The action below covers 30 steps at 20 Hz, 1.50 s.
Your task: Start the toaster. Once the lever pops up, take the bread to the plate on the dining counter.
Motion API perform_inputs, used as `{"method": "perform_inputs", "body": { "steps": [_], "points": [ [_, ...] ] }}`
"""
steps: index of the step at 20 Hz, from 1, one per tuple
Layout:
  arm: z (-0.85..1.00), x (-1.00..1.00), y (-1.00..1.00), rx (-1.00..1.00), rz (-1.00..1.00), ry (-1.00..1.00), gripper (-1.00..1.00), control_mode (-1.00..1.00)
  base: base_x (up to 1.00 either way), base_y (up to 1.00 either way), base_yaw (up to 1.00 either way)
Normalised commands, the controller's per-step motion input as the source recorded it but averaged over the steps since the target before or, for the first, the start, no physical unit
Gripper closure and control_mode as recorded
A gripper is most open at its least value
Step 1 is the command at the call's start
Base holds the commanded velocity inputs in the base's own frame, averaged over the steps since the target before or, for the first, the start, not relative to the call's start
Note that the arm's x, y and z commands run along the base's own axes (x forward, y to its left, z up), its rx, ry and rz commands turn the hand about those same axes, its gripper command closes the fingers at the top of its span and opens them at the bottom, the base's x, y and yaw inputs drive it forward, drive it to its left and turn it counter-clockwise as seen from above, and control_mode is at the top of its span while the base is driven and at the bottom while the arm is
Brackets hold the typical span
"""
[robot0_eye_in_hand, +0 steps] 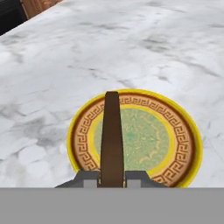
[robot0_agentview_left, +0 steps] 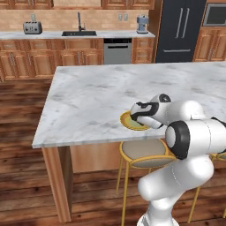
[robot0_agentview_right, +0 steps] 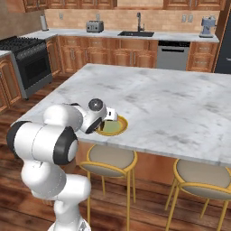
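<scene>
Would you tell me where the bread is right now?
The bread stands edge-on in the jaws, over the plate at the dining counter's near edge.

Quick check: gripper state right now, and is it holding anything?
Gripper: shut on the bread, held edge-on over the plate on the dining counter.

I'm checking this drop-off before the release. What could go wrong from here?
1. The thin brown bread slice stands on edge between the fingers above the round yellow-green plate; released so, it may topple or roll off.
2. The plate sits near the marble dining counter's edge, so a nudge could push it off.
</scene>
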Motion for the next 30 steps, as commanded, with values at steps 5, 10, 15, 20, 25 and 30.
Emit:
{"method": "perform_inputs", "body": {
  "steps": [5, 10, 15, 20, 25, 30],
  "points": [
    [-0.01, 0.22, -0.01, 0.00, 0.00, 0.00, 1.00, -1.00, 0.00, 0.00, 0.00],
    [-0.09, 0.12, -0.06, 0.00, 0.00, 0.00, 1.00, -1.00, 0.00, 0.00, 0.00],
    [-0.14, 0.05, -0.01, 0.00, 0.00, 0.00, 1.00, -1.00, 0.00, 0.00, 0.00],
    [-0.16, 0.03, 0.00, 0.00, 0.00, 0.00, 1.00, -1.00, 0.00, 0.00, 0.00],
    [-0.05, 0.01, 0.00, 0.00, 0.00, 0.00, 1.00, -1.00, 0.00, 0.00, 0.00],
    [0.00, 0.00, 0.00, 0.00, 0.00, 0.00, -1.00, -1.00, 0.00, 0.00, 0.00]
  ]
}}
